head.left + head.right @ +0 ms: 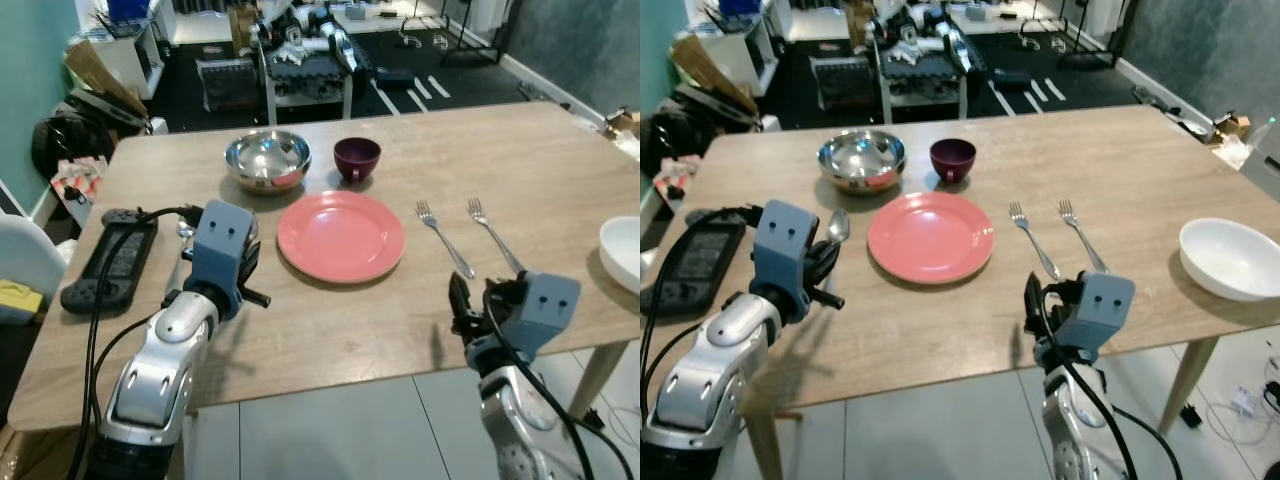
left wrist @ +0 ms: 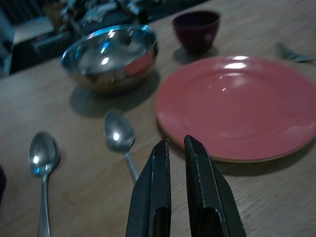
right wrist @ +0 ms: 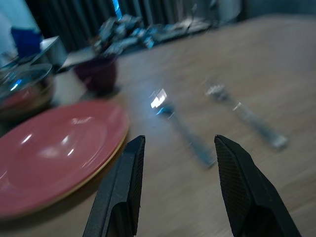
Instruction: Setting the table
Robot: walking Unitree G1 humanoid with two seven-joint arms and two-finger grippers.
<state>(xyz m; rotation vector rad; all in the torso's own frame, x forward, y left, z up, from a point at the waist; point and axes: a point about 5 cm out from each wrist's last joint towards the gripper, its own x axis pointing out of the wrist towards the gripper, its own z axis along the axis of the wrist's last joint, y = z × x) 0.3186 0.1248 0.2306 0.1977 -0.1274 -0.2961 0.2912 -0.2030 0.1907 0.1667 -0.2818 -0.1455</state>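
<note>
Centrally on the desk [image 1: 520,170] lies a pink plate [image 1: 341,236], with a steel bowl [image 1: 267,160] and a dark purple cup [image 1: 356,158] just behind it. Two forks [image 1: 444,238] lie side by side to its right, two spoons [image 2: 118,136] to its left. The left pincer [image 2: 176,148] hovers low near the plate's rim, fingers nearly together and empty. The right pincer [image 3: 180,148] is spread wide, empty, facing the forks. A white bowl [image 1: 1232,256] sits far right.

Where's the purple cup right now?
The purple cup stands on the table's far side, just behind the pink plate and right of the steel bowl.
</note>
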